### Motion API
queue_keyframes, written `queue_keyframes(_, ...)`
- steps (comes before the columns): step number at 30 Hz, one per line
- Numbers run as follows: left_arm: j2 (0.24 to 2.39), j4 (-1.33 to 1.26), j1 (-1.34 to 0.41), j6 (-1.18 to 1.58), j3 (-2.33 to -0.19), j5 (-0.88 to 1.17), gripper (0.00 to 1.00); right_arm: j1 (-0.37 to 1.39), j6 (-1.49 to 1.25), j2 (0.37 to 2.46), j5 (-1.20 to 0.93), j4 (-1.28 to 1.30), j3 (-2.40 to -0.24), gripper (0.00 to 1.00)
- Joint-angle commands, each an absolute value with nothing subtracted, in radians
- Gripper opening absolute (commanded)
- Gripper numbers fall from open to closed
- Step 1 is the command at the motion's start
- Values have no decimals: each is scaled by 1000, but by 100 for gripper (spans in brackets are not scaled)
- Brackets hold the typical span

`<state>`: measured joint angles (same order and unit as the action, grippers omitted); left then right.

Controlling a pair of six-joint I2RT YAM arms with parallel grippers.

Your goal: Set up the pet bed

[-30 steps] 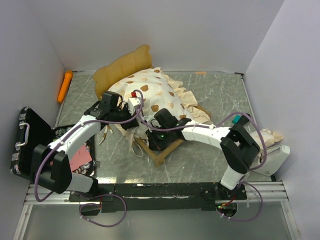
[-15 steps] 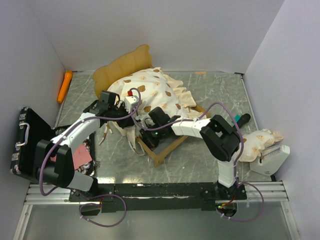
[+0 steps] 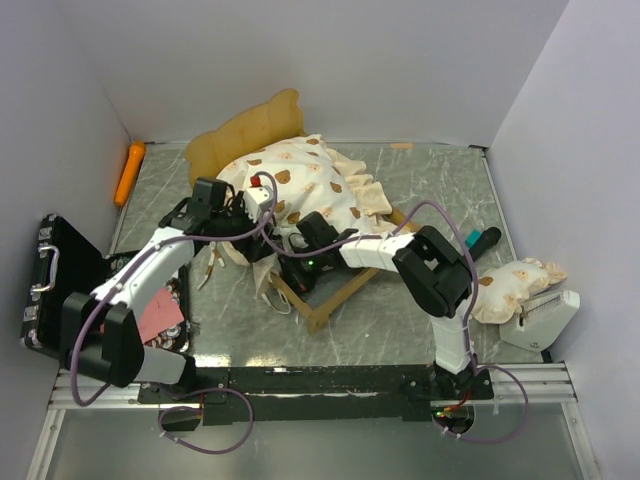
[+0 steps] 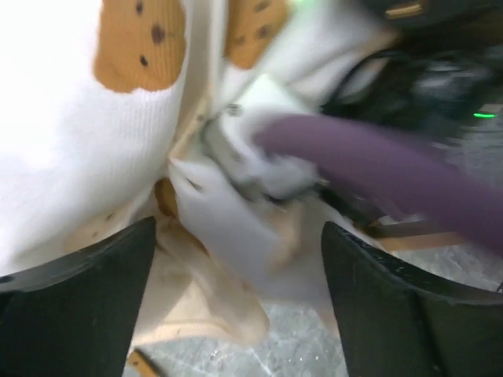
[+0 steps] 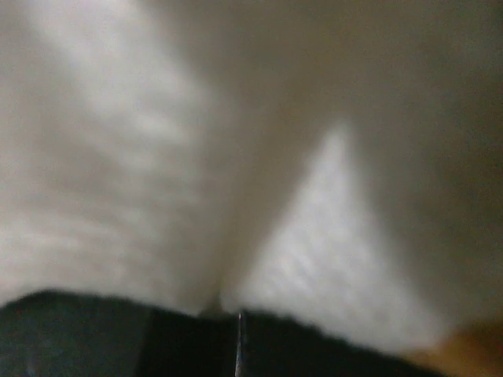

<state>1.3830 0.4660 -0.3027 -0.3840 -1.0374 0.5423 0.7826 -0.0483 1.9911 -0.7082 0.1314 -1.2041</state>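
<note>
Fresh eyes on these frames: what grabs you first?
The cream bear-print mattress is heaped askew over the light-wood bed frame mid-table, with the left gripper open and the right gripper shut against the cloth at its near edge. After that, the matching pillow stranded at the right edge and the black case lying open at the left.

My left arm (image 3: 150,272) rises from its base at 7 o'clock toward mid-desk, and my left claw (image 3: 243,213) has its fingers (image 4: 78,298) spread wide apart. My right arm (image 3: 385,250) bends sharply at the elbow around 4 o'clock and stretches flat toward 9 o'clock. My right claw (image 3: 300,248) is pressed closed, just at 5 o'clock of the left one.
</note>
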Motion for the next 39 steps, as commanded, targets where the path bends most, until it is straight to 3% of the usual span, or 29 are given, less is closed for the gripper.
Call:
queue_keyframes(1,1235,521,-318,-436,-1085,580,98,741,-129,2152,-607,242,-1227,0)
queue_keyframes(9,973,676,-316,-563,-1031,624,97,724,-182,2171,-621,233,-1235,0)
queue_keyframes(13,809,663,-316,-713,-780,745,99,724,-235,2158,-692,177,-1209,0)
queue_keyframes(20,655,355,-321,-767,-457,752,73,727,-301,2135,-782,139,-1190,0)
queue_keyframes(29,834,-231,-494,-922,-221,496,49,738,-350,2140,-785,172,-1230,0)
queue_keyframes(39,997,-544,-543,-859,-143,498,48,741,-465,2128,-778,69,-1230,0)
